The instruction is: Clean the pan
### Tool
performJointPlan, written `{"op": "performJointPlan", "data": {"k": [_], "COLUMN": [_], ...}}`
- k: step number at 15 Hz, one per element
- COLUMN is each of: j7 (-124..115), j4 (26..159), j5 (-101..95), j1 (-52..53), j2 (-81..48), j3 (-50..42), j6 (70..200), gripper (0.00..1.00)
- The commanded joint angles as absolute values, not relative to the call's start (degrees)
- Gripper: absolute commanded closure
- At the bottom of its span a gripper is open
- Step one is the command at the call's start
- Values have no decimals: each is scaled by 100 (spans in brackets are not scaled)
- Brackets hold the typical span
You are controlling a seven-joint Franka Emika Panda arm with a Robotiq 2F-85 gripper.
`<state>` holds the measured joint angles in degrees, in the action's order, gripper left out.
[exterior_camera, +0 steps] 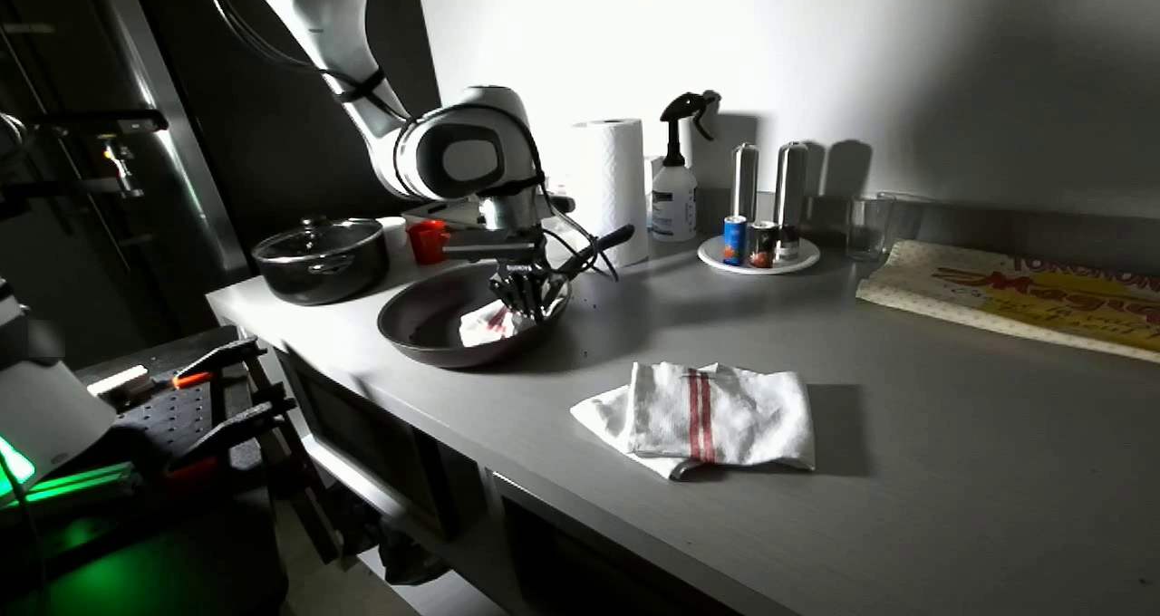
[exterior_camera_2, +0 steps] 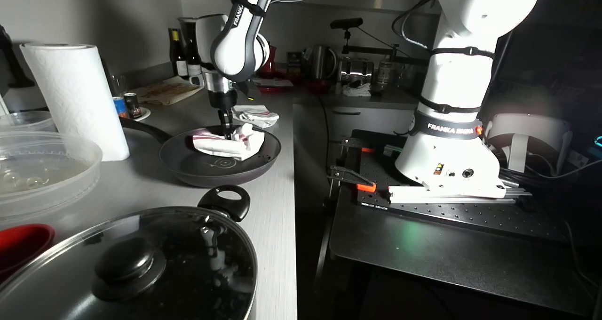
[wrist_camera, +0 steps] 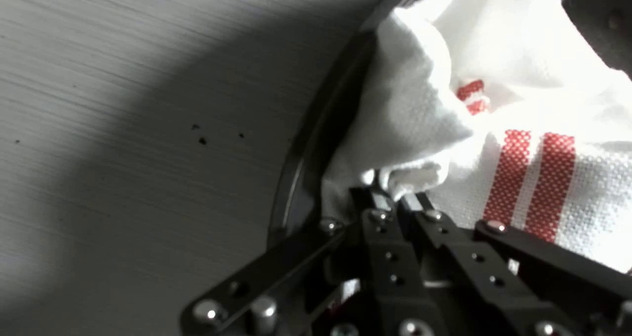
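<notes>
Currently, my gripper (wrist_camera: 395, 200) pinches a bunched cloth (exterior_camera_2: 221, 146) inside the pan (exterior_camera_2: 216, 164).

The pan rests on the counter (exterior_camera: 942, 417), close to its front edge. I rate it rigid, moderately heavy and smooth: the soft, light cloth should glide, yet the pan may slide under sideways force. To reposition it, I would take the handle (exterior_camera_2: 149, 129), not the rim; for wiping, I grip the cloth by its gathered folds. My limits: the pan's raised wall (wrist_camera: 340, 108), close to the gripper in the wrist view; the counter's drop-off; the lidded pot (exterior_camera: 322, 263) to one side; the paper towel roll (exterior_camera: 621, 186) near the handle. I judge the roomiest direction to be toward the folded towel (exterior_camera: 743, 417).
</notes>
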<state>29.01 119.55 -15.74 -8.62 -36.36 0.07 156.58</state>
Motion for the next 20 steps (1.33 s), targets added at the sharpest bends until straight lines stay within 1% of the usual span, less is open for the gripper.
{"op": "performJointPlan", "data": {"k": [1, 14, 20], "j7": [2928, 2857, 3255], "j4": [12176, 13064, 13265], "j5": [-1953, -3106, -3004], "j1": [-729, -22, -32], "j2": [-3736, -3184, -3046], "j3": [-111, -140, 289], "j6": [15919, 16267, 16069], "gripper": [98, 98, 98]}}
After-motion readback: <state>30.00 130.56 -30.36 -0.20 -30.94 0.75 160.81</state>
